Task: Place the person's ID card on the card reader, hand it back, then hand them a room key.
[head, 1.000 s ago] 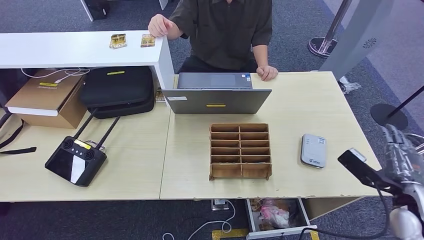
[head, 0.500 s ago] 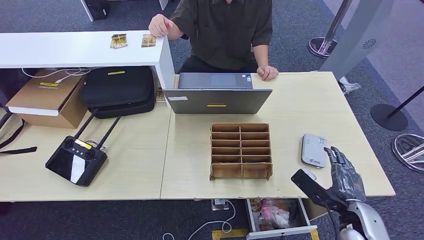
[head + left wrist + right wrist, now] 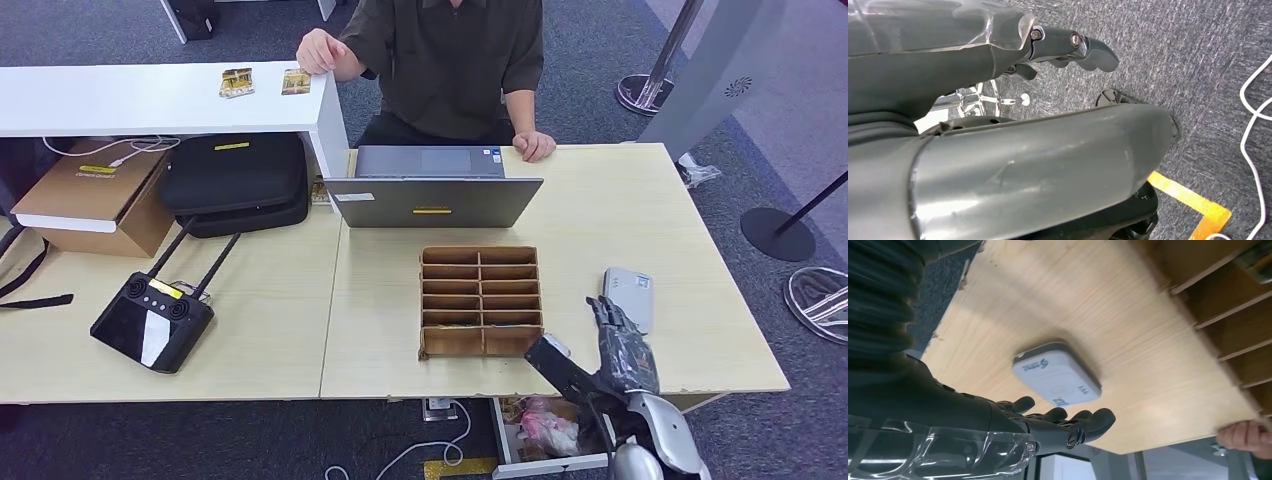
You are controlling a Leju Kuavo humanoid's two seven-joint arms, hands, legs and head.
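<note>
Right hand [image 3: 622,345] hovers empty, fingers extended, over the table's front edge beside the flat white-and-grey card reader [image 3: 628,298], left hand [image 3: 1068,47] hangs slack holding nothing – risk: no ID card is visible anywhere, and a low sweep could knock the reader or the brown wooden slotted key rack [image 3: 481,301].

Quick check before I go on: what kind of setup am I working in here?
Probably a mock hotel check-in desk in an office or lab. A card reader and a wooden slotted organizer lie on the table, a person sits across behind a laptop, and a stanchion base stands on the carpet.
</note>
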